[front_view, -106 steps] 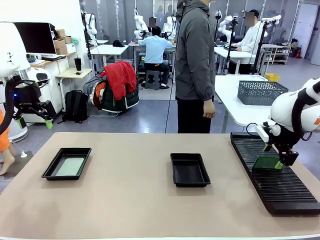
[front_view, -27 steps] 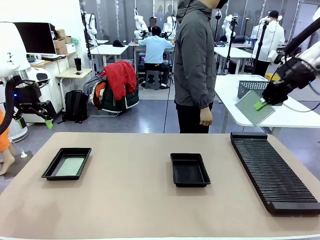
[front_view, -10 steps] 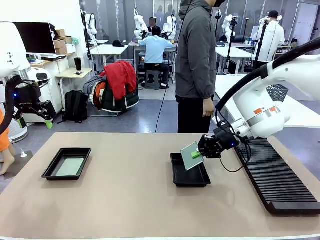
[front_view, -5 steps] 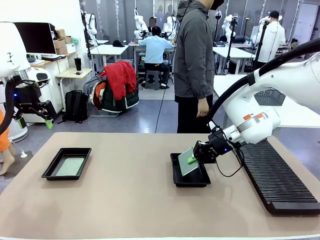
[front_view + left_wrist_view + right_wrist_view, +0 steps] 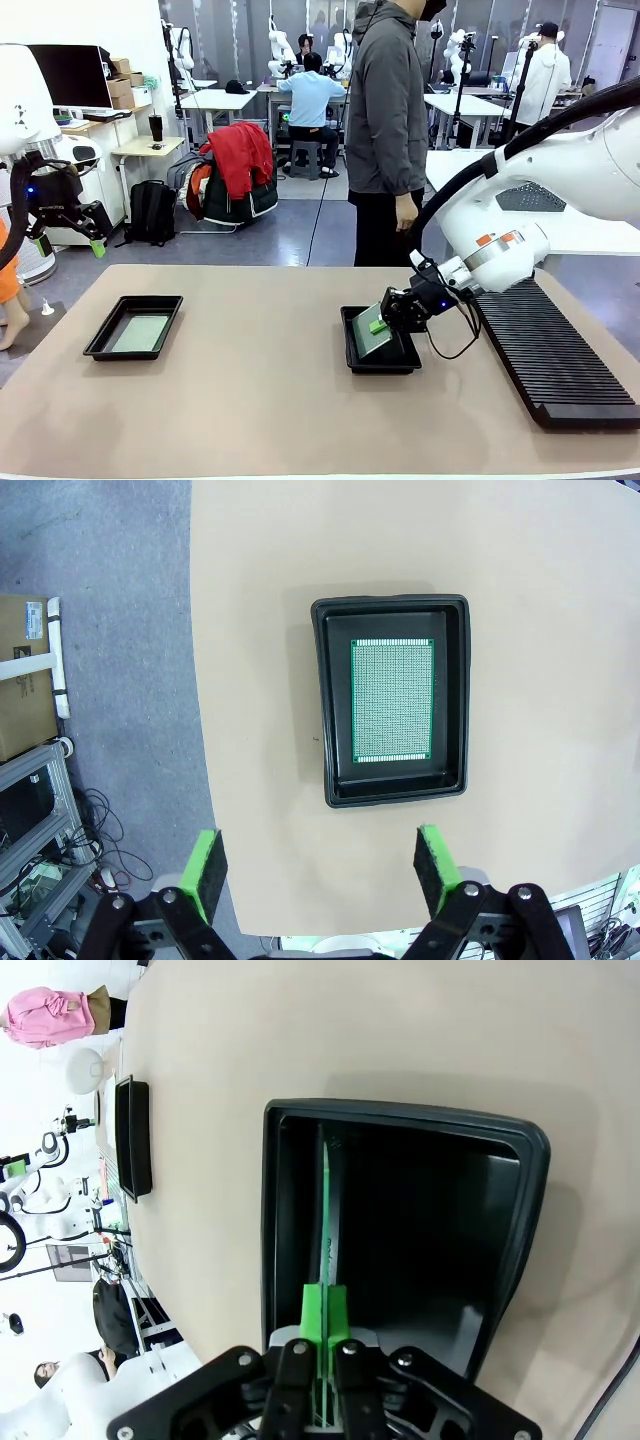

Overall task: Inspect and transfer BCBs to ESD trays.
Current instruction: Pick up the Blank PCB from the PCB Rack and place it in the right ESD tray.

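- Right gripper (image 5: pixel 378 325): reaches in from the right side of the table over the middle ESD tray (image 5: pixel 352 352); its green pads (image 5: pixel 323 1313) are pressed together on the edge of a BCB (image 5: pixel 372 337), which it holds tilted, the lower edge down inside that tray; whether the edge touches the floor cannot be told
- Right wrist view: the held board appears edge-on as a thin green line (image 5: pixel 326 1215) running straight ahead of the fingertips, close to one long wall of the black tray (image 5: pixel 535 1175); the tray's dark floor lies to one side of the gripper (image 5: pixel 323 1338); the second tray (image 5: pixel 132 1135) is well apart, far ahead and off to the side
- Left gripper (image 5: pixel 317 865): fingers spread wide with nothing between them; it hovers high above the left ESD tray (image 5: pixel 322 705), apart from it
- Left wrist view: a second BCB (image 5: pixel 392 701) lies flat on that tray's floor, just ahead of the open fingers and between their lines; bare tan table (image 5: pixel 560 590) surrounds the tray
- Front view: the left gripper (image 5: pixel 68 238) hangs beyond the table's left edge; the left tray (image 5: pixel 100 343) with its board (image 5: pixel 139 333) rests below and ahead of it
- Long black slotted rack (image 5: pixel 550 360): lies behind the right gripper, under the white right arm (image 5: pixel 520 225)
- Person (image 5: pixel 388 120): stands at the far edge, beyond the right gripper, a hand (image 5: pixel 406 214) hanging at the side
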`<state>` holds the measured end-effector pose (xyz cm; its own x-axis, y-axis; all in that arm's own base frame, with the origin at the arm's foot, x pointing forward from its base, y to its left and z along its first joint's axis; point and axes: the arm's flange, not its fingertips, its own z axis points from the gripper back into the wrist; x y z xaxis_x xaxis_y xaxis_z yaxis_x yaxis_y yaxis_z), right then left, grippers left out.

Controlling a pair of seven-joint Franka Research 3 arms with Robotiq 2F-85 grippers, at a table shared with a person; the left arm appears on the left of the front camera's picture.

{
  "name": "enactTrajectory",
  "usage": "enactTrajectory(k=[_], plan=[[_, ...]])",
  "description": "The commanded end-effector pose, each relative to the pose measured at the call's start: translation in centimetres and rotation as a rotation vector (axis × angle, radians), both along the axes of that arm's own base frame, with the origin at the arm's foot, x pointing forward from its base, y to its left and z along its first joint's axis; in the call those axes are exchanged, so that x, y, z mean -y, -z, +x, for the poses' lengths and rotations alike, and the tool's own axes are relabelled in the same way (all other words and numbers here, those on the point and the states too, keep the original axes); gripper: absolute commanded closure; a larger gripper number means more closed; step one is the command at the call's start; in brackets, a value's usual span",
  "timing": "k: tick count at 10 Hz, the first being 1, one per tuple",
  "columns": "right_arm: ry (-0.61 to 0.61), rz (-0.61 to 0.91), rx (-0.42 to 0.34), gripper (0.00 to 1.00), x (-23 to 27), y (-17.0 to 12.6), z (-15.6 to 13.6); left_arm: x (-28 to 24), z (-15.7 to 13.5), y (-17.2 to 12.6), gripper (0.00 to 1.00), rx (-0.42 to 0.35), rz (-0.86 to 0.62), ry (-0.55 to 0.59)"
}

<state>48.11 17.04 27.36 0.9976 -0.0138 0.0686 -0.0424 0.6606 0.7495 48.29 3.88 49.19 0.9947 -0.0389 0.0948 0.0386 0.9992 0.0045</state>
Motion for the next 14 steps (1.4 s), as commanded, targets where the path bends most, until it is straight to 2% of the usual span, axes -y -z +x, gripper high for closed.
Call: enactTrajectory(k=[1, 2, 9, 10, 12, 13, 14], plan=[[0.028, -0.034, -0.006, 0.97, -0.7, 0.0, 0.4, -0.1, -0.1, 0.1, 0.0, 0.005, -0.003, 0.006], [0.0, 0.0, 0.0, 0.97, 0.0, 0.0, 0.0, -0.1, -0.1, 0.1, 0.0, 0.005, -0.003, 0.006], [0.005, -0.002, -0.003, 0.97, 0.0, 0.0, 0.1, -0.1, -0.1, 0.1, 0.0, 0.005, -0.003, 0.006], [0.009, -0.026, -0.009, 0.92, -0.2, -0.4, 0.0, -0.1, -0.1, 0.1, 0.0, 0.005, -0.003, 0.006], [0.015, -0.075, -0.012, 0.74, -0.7, -1.4, -0.1, -0.1, -0.1, 0.1, 0.0, 0.005, -0.003, 0.006], [0.013, -0.11, -0.016, 0.75, -1.0, -2.1, 0.0, -0.1, -0.1, 0.1, 0.0, 0.005, -0.003, 0.006], [0.012, -0.147, -0.016, 0.55, -1.4, -2.9, 0.0, -0.1, -0.1, 0.1, 0.0, 0.005, -0.003, 0.006]])
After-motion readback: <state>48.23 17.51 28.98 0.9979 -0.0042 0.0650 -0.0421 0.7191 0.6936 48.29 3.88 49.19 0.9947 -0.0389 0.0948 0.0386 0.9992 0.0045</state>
